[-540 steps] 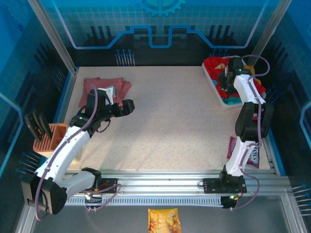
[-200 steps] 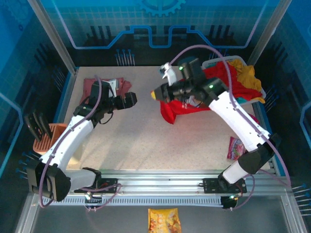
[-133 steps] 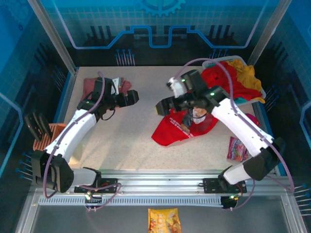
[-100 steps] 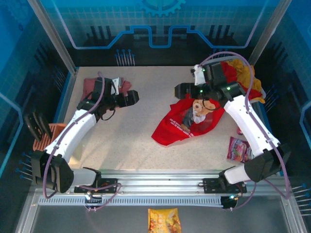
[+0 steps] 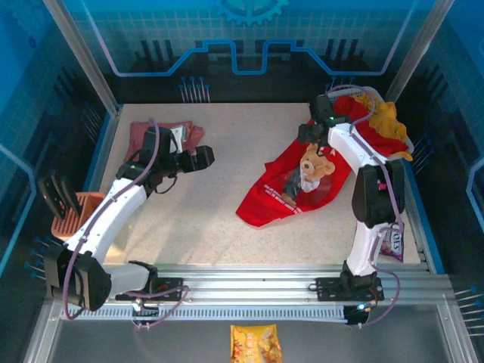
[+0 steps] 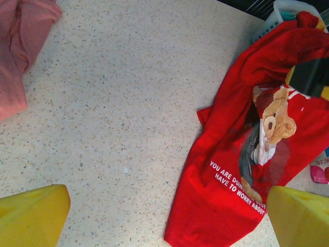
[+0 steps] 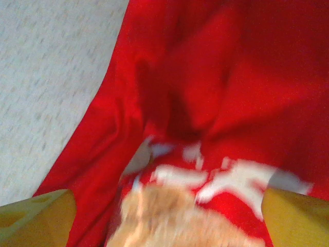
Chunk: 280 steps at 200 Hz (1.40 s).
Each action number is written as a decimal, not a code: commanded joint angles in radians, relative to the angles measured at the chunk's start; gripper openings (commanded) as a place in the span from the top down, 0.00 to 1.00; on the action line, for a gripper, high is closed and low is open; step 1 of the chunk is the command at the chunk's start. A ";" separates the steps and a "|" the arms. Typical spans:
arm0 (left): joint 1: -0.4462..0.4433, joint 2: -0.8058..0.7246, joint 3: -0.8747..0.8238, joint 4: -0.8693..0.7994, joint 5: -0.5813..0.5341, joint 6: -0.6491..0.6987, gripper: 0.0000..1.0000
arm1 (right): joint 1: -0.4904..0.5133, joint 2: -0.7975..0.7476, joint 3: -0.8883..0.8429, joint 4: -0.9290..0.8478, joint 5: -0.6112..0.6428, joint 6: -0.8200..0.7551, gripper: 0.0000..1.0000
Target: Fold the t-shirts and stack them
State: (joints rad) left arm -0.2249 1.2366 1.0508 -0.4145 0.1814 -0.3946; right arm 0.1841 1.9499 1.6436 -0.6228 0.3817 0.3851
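The bright red t-shirt [image 5: 291,189] lies crumpled and half spread on the table, right of centre, with its teddy-bear print [image 6: 272,123] and white lettering facing up. My right gripper [image 5: 311,134] hovers open just over the shirt's far end; its yellow fingertips [image 7: 36,216] stand wide apart over the red cloth [image 7: 205,82], holding nothing. The dusty-pink t-shirt [image 5: 155,134] lies bunched at the far left, also seen as pink shirt [image 6: 20,46]. My left gripper [image 5: 203,157] hangs open just right of it, empty [image 6: 167,216].
A white basket [image 5: 397,125] with red and yellow clothes stands at the back right. An orange rack [image 5: 76,215] holding dark tools sits at the left edge. A snack packet [image 5: 392,242] lies at front right, another [image 5: 255,344] in front of the rails.
My right arm pulled the red shirt from the basket, laid it on the table, let go and swung back toward the basket. The left arm hardly moved.
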 commanded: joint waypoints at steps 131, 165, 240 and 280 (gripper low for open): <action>-0.003 -0.012 -0.024 0.012 0.016 -0.012 0.01 | 0.047 0.038 0.129 0.176 0.206 -0.239 1.00; -0.002 -0.009 0.022 -0.020 -0.003 0.023 0.01 | 0.146 -0.094 0.105 0.228 0.075 -0.412 1.00; 0.129 0.028 0.253 -0.238 -0.054 0.078 0.01 | 0.411 -0.142 0.333 0.032 -0.672 -0.383 1.00; 0.220 0.013 0.288 -0.302 -0.071 0.105 0.01 | 0.499 0.009 0.464 -0.021 -1.103 -0.246 0.99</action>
State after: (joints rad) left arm -0.0460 1.2556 1.3060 -0.6231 0.1329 -0.3298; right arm 0.6338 1.8675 2.0590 -0.5594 -0.3908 0.0635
